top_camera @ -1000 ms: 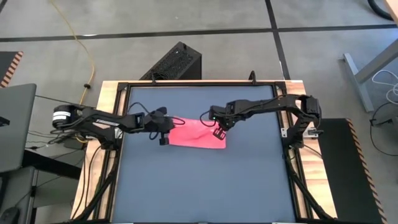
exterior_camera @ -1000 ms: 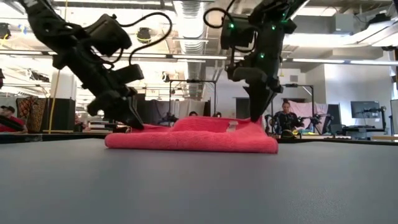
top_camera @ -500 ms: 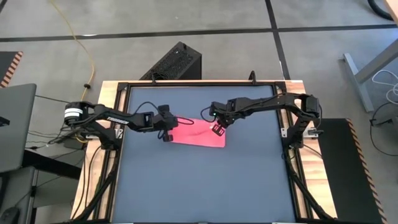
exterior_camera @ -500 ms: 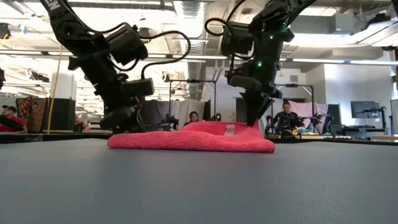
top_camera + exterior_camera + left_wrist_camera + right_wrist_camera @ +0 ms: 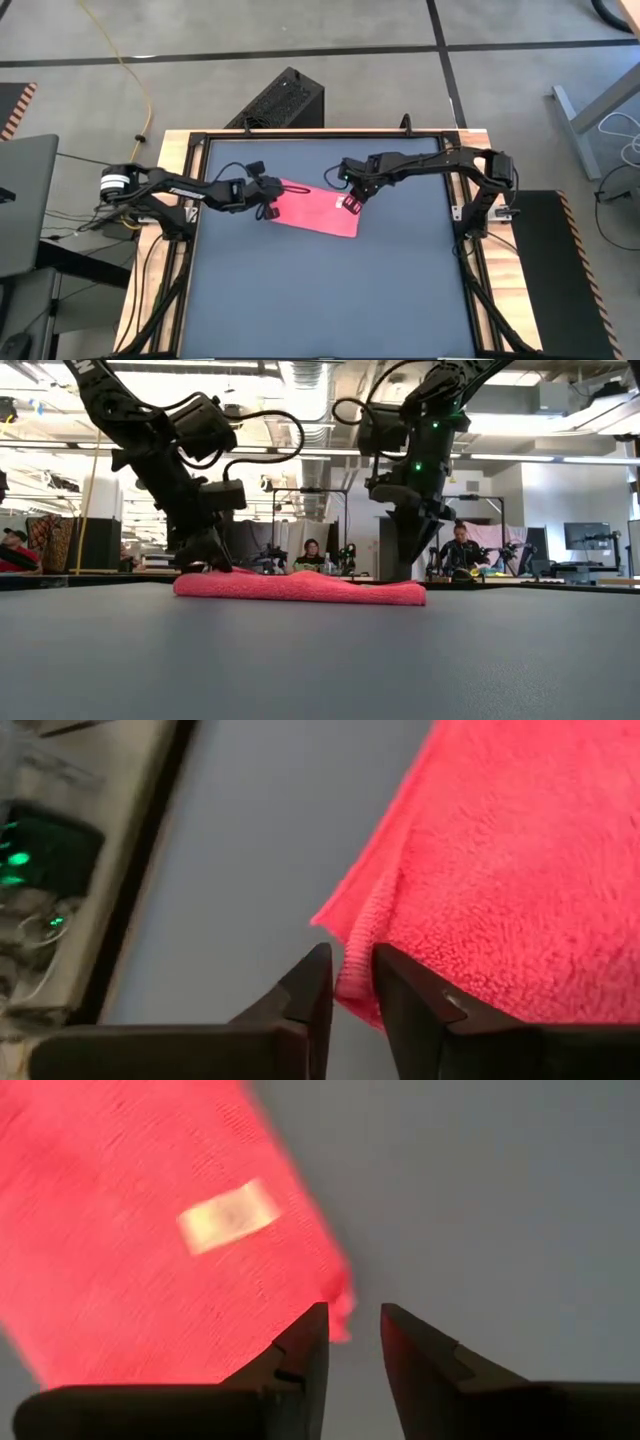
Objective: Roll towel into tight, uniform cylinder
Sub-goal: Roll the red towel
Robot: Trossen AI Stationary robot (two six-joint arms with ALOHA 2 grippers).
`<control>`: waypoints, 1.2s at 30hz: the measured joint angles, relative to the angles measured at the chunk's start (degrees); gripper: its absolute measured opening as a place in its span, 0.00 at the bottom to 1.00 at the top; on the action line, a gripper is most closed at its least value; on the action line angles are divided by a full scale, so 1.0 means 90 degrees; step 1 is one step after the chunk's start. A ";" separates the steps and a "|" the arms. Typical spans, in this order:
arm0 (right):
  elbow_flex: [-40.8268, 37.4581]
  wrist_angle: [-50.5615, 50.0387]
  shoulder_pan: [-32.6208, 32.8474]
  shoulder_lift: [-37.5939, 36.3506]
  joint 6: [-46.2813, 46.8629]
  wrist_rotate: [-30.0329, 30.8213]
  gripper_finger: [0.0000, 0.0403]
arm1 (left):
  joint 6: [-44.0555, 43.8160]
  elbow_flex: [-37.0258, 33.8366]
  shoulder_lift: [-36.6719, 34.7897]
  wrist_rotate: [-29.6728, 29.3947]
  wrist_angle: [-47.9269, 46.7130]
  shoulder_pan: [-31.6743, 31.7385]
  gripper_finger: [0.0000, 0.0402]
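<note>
From above, the towel (image 5: 318,211) is lying flat on the far half of the table (image 5: 330,300), roughly midway between its side edges, as a tilted rectangle. The left gripper (image 5: 268,201) is sitting at its left corner and the right gripper (image 5: 351,205) at its right edge. No roll is showing yet, so the rolling is probably only being set up.

At table height, the towel (image 5: 298,588) is lying as a low, slightly uneven strip, with the left gripper (image 5: 210,560) pressing down at its left end and the right gripper (image 5: 405,565) hanging over its right end. People are sitting in the room behind.

In the left wrist view, the narrow fingers (image 5: 310,990) are opening around the hem at a corner of the towel (image 5: 480,880). If they close there again, a thin bite is likely to slip if the arm is pulling hard, leaving one end loose and the cylinder coning.

In the right wrist view, the fingers (image 5: 305,1345) are standing narrowly apart at the edge of the towel (image 5: 130,1230) near its white tag (image 5: 228,1216); whether they are gripping cloth I cannot tell. If they are closing on nothing, that side is staying behind and the roll is skewing.
</note>
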 joint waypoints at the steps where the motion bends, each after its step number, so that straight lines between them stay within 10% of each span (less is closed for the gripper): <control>1: 0.0000 0.0041 0.0110 0.0000 -0.0044 -0.0007 0.30 | -0.0024 0.0002 -0.0057 -0.0013 -0.0027 0.0011 0.19; 21: -0.1865 0.2805 0.0193 -0.0022 -0.0124 0.0071 0.26 | -0.0173 -0.0001 -0.0386 0.1362 -0.0210 0.0768 0.20; 30: -0.1986 0.3058 0.0183 -0.0022 -0.0290 0.0097 0.26 | 0.0484 -0.0003 -0.0428 0.3986 -0.0014 0.1393 0.20; 36: -0.1999 0.3296 0.0181 -0.0005 -0.0445 0.0097 0.26 | 0.1092 0.0096 -0.0112 0.3960 -0.0003 0.1370 0.20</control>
